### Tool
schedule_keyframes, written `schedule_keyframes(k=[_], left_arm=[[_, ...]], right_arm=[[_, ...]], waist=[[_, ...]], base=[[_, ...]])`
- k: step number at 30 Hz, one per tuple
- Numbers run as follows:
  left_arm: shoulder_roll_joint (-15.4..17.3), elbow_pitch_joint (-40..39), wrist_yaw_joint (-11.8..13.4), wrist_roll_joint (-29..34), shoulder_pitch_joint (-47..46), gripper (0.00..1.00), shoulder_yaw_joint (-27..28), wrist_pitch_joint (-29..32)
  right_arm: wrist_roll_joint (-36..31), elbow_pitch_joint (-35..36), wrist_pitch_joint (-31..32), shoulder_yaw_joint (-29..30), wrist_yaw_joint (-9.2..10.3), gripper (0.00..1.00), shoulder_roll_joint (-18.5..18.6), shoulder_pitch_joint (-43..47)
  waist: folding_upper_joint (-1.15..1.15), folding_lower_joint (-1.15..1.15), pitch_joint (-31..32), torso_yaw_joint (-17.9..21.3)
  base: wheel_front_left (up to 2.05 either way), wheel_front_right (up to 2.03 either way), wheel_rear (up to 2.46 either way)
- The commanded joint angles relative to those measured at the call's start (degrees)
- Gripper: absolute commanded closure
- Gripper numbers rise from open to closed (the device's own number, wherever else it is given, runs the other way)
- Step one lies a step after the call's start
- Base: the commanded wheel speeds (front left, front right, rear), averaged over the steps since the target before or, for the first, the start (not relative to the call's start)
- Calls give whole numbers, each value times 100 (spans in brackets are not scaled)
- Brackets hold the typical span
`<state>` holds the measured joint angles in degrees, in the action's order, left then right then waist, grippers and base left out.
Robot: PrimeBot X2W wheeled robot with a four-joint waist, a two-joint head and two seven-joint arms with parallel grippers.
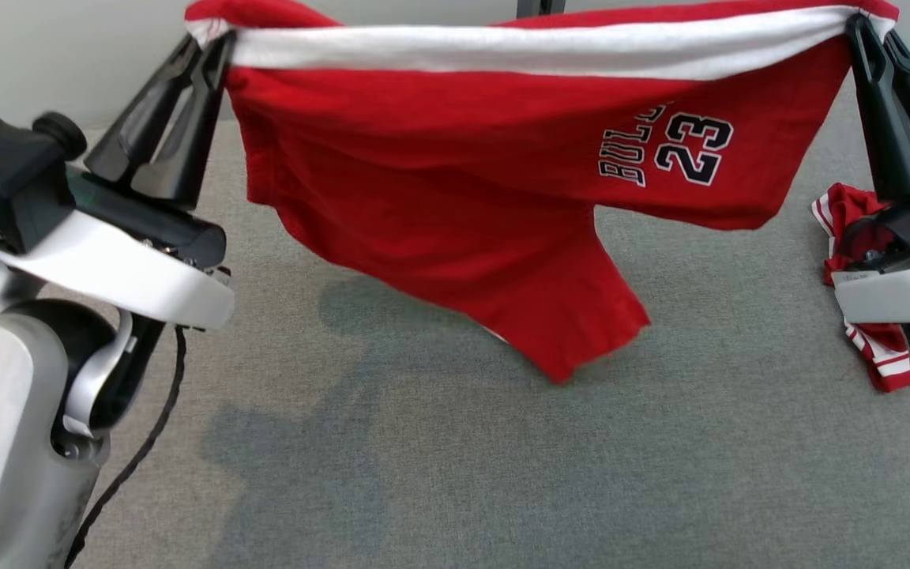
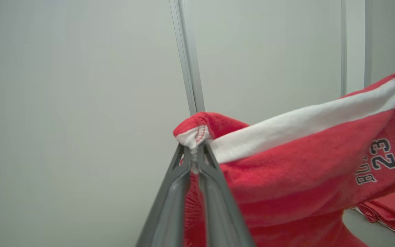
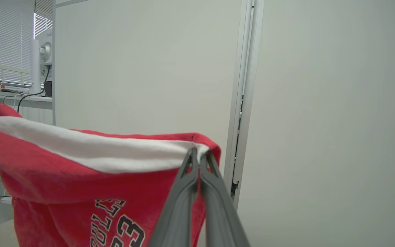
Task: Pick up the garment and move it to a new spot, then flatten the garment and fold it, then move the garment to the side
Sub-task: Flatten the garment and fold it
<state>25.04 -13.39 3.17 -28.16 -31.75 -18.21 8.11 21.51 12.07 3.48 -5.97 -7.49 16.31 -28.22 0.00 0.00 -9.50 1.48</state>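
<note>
Left arm: raised, pale forearm (image 1: 107,269) angled up and inward. Its dark fingers (image 1: 163,134) point toward the top of the head view. The left jaws are nearly closed and pinch the left corner of the garment (image 1: 455,174) at its white band. The left wrist view confirms this, with cloth bunched between the fingertips (image 2: 197,154).

Right arm: mirrors the left. Its fingers (image 1: 897,134) rise at the far right edge, with the right jaws clamped tight on the opposite corner of the same band. In the right wrist view the tips (image 3: 195,161) meet on the fabric.

Garment: red, with a white band stretched taut between the two grips and held in the air. The body hangs below, with the "23" lettering showing sideways in the head view. One lobe droops lowest at centre — I cannot tell whether its tip touches the surface beneath.

Surface and room: a grey woven surface (image 1: 502,474) carries the garment's shadow (image 1: 344,316). Beyond it are a pale wall and a vertical metal profile (image 2: 188,68). The right wrist view takes in window blinds (image 3: 5,31) and a white device (image 3: 45,51) on a ledge.

Obstructions: a second red item with white stripes (image 1: 885,356) lies on the surface at the right — partly hidden by the right wrist, so its shape is unclear. A black cable (image 1: 139,458) runs off the lower left edge. The top of the garment is cut off by the frame.
</note>
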Motion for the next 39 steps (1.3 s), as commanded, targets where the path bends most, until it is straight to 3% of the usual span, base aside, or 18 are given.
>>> schedule_keyframes(k=[1,7,12,19,24,29,33,39], left_arm=[[7,29,21,-11,-73,100,41,-20],[-144,386,-88,-140,-562,100,94,-198],[-343,960,-374,-235,-1470,100,113,-434],[-785,2492,-689,-181,-3150,100,104,-1134],[-1051,3868,-885,-123,-4070,100,-6,-1778],[-1325,5465,-995,-334,-4274,100,-87,-2032],[-1572,6571,-1024,-505,-3931,100,-88,-2192],[-1830,7628,-1033,-486,-3402,100,-130,-2315]], right_arm=[[40,-29,0,4,-2,100,25,-55],[321,-511,-114,-43,-2,100,28,-601],[559,-1181,-202,-259,-2,100,121,-1629],[731,-2584,-754,-732,-2,100,52,-3568],[837,-3844,-1196,-1094,-2,100,-242,-4622],[1071,-5213,-1341,-1649,-2,100,-643,-4922],[1318,-6053,-1484,-2209,-2,100,-898,-4624],[1927,-6762,-1700,-2669,-2,100,-1091,-4066]], waist=[[0,0,-8,11],[0,0,-308,102],[0,0,-752,127],[0,0,-1259,70],[0,0,-1498,40],[0,0,-1600,29],[0,0,-1652,53],[0,0,-1720,23]], base=[[0,0,0],[0,0,0],[0,0,0],[0,0,0],[0,0,0],[0,0,0],[0,0,0],[0,0,0]])
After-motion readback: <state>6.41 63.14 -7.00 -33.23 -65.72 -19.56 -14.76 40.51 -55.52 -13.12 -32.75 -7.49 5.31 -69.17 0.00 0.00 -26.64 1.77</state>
